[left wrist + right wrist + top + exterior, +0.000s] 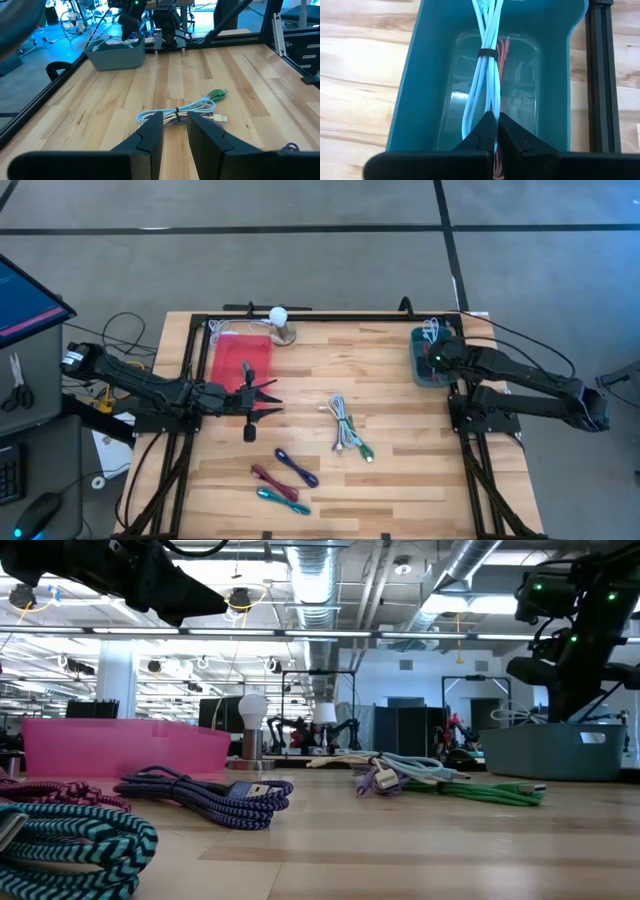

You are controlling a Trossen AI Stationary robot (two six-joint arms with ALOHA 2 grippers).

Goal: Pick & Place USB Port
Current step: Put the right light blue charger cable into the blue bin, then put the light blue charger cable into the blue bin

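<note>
**Materials / finish**

Table (pixel 400 470): pale wood planks, smooth satin, black metal frame. Teal bin (pixel 420 75): glossy plastic. Pink tray (pixel 120 745): translucent plastic. Striped cables (pixel 205 795): braided cloth; light-blue cable (pixel 482 75): smooth plastic jacket.

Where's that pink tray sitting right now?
In the high view the pink tray sits at the table's far left corner, beside the small lamp, just behind the left gripper.

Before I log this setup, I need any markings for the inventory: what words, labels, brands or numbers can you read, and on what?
None can be read.
Teal bin: a pale patch shows on its side in the low view, too small to read.
Pink bin: no lettering shows.
Bundled cables: no print shows on the plugs.
Monitor beside the table: only coloured bands show.
</note>
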